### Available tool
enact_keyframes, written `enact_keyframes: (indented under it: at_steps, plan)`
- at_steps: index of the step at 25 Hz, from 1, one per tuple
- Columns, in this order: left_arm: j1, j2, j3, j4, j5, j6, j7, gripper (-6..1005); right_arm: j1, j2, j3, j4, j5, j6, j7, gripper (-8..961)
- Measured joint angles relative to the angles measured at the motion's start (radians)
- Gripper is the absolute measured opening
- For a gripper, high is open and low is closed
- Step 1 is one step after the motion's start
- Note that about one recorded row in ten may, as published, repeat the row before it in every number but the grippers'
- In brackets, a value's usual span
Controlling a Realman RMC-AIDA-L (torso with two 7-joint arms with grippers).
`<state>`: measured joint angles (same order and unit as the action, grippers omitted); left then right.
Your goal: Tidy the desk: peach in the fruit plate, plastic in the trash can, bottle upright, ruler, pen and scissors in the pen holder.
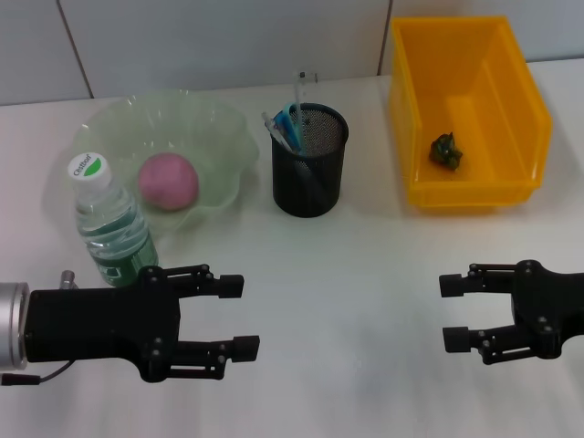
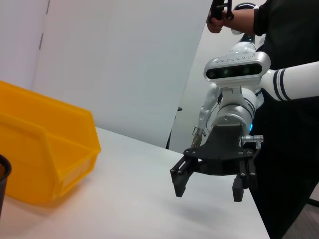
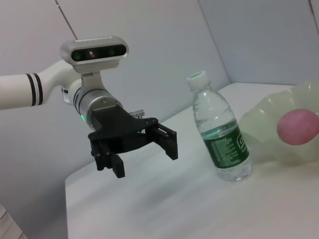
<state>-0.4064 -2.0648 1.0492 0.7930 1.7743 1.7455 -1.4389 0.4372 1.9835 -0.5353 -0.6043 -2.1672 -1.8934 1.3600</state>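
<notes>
Both claws hang released; your left claw sits just beside the upright water bottle, so a careless swing probably topples it.

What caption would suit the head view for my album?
Tidied desk: pink peach in green plate, bottle upright, both open claws, left and right, hovering.

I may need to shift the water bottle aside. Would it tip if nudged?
Probably, if pushed high: the bottle is tall, narrow and upright beside the fruit plate. It looks about half full, so likely steadier low down. Smooth plastic may slip.
</notes>
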Motion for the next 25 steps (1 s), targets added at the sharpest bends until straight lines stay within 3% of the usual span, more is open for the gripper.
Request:
enact_keyframes:
  at_steps: [25]
  plan:
    - [0.006, 0.002, 0.002, 0.0, 0.001, 0.021, -0.002, 793, 0.004, 0.001, 0.0, 0.001, 0.0, -0.003, -0.012, 827]
